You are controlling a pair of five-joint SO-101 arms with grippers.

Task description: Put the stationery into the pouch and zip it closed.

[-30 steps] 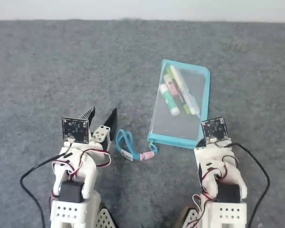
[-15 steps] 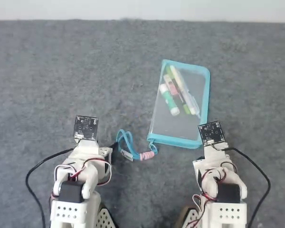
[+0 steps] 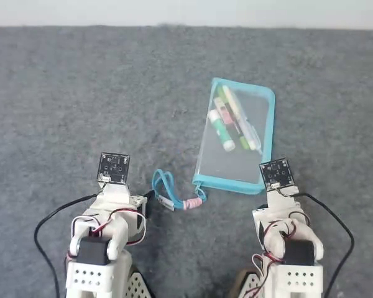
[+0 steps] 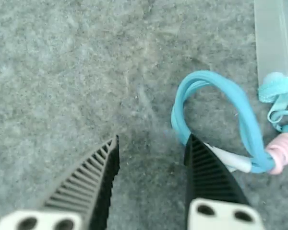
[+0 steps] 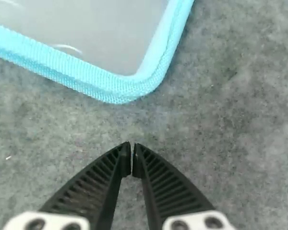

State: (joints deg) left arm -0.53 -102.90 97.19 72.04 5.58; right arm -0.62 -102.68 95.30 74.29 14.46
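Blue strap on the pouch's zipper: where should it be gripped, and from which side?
Probably at the rounded free bend of the strap, away from the pink coil and the pouch. Come from above, from the left gripper side: the loop lies flat on the mat, its bend just beside that open gripper's finger.

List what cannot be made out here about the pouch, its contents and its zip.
1. The pouch: in the high view it is too small to tell whether it is fully zipped, and the right arm's camera board covers its near corner.
2. The stationery: in the high view the pieces overlap and are too small to count.
3. Both wrist views: the picture edge cuts the pouch off.
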